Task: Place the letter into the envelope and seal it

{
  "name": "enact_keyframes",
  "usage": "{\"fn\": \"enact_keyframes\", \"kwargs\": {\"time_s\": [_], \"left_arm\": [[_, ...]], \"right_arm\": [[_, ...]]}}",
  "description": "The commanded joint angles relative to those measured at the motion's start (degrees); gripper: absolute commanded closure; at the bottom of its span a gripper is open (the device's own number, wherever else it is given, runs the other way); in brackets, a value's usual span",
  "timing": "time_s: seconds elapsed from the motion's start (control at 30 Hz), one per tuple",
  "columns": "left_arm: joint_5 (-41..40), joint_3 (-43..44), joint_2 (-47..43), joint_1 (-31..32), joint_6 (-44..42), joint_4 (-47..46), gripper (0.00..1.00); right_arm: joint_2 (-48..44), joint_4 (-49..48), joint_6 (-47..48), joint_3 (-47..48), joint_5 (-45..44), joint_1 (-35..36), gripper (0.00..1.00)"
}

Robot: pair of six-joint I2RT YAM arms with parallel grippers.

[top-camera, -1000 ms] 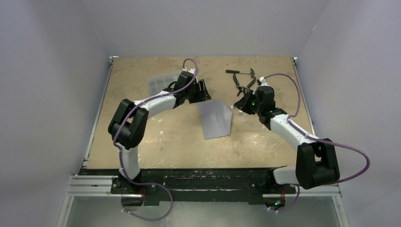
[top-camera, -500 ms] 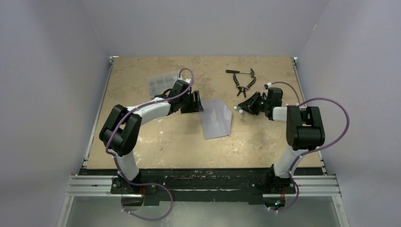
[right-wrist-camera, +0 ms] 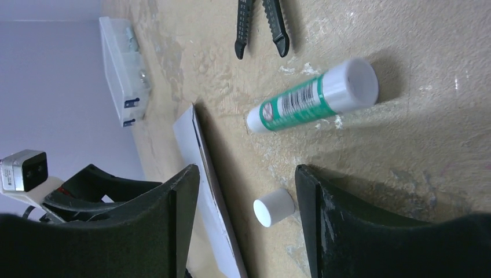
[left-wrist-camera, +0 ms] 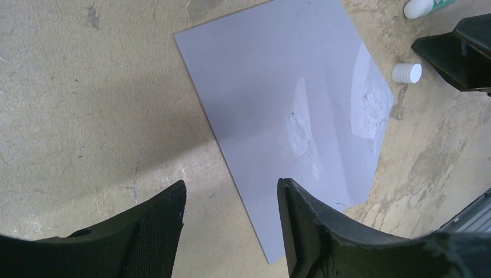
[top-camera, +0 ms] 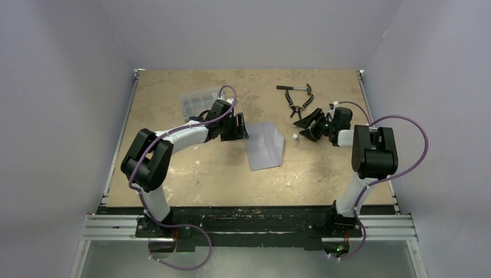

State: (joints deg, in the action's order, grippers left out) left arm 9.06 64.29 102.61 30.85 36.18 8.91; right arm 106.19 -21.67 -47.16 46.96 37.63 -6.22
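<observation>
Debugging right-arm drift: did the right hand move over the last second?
Yes. The right hand has shifted right, away from the flat grey-lavender paper envelope, judged against the black-handled metal pliers, which stayed put.

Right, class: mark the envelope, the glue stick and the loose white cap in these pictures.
envelope (left-wrist-camera: 289, 104), left wrist view, middle of its grey face.
glue stick (right-wrist-camera: 301, 101), right wrist view, green label on its barrel.
loose white cap (right-wrist-camera: 274, 207), right wrist view, its side.

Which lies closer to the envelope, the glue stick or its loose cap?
The small white cap, near the envelope's edge; the green-labelled glue stick lies farther off.
</observation>
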Motion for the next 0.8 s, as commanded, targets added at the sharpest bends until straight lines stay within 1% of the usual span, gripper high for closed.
{"fn": "enact_keyframes", "kwargs": {"time_s": [0.0,0.17,0.23,0.27,0.33,0.43,0.5,0.6,0.7,0.77], "left_arm": [[1.3,2.0,-0.7,-0.3,-0.9,-0.5,0.42],[2.2,1.5,-0.7,-0.3,-0.5,-1.1,0.43],[3.5,1.4,-0.6,-0.2,-0.1,-1.7,0.45],[4.0,1.3,-0.5,-0.2,0.0,-2.0,0.47],[4.7,1.3,-0.4,-0.1,0.4,-2.4,0.54],[6.0,0.8,-0.1,0.1,1.1,-2.8,0.61],[6.5,-0.3,-0.1,0.4,1.6,-3.2,0.62],[6.2,-1.9,0.2,0.9,2.0,-3.3,0.62],[6.3,-3.1,1.3,1.6,2.4,-3.6,0.62],[6.0,-3.3,1.8,2.0,2.6,-3.5,0.62]], "right_arm": [[-2.9,-0.1,0.2,0.0,-0.8,-0.5,0.35],[-9.1,3.5,3.9,-0.9,-6.9,-0.5,0.35],[-12.1,4.5,4.8,-2.0,-9.0,-0.5,0.37],[-13.8,5.4,5.3,-2.5,-10.7,-0.5,0.38],[-16.9,7.0,6.0,-3.3,-12.6,-0.5,0.46],[-20.7,9.5,6.0,-5.1,-14.3,-0.3,0.61],[-23.5,10.8,5.9,-7.1,-14.9,0.6,0.64],[-27.4,13.9,6.7,-8.3,-18.0,5.2,0.64],[-29.1,16.9,6.7,-8.9,-22.1,12.5,0.63],[-30.2,17.6,6.2,-9.9,-25.1,15.7,0.63]]}}
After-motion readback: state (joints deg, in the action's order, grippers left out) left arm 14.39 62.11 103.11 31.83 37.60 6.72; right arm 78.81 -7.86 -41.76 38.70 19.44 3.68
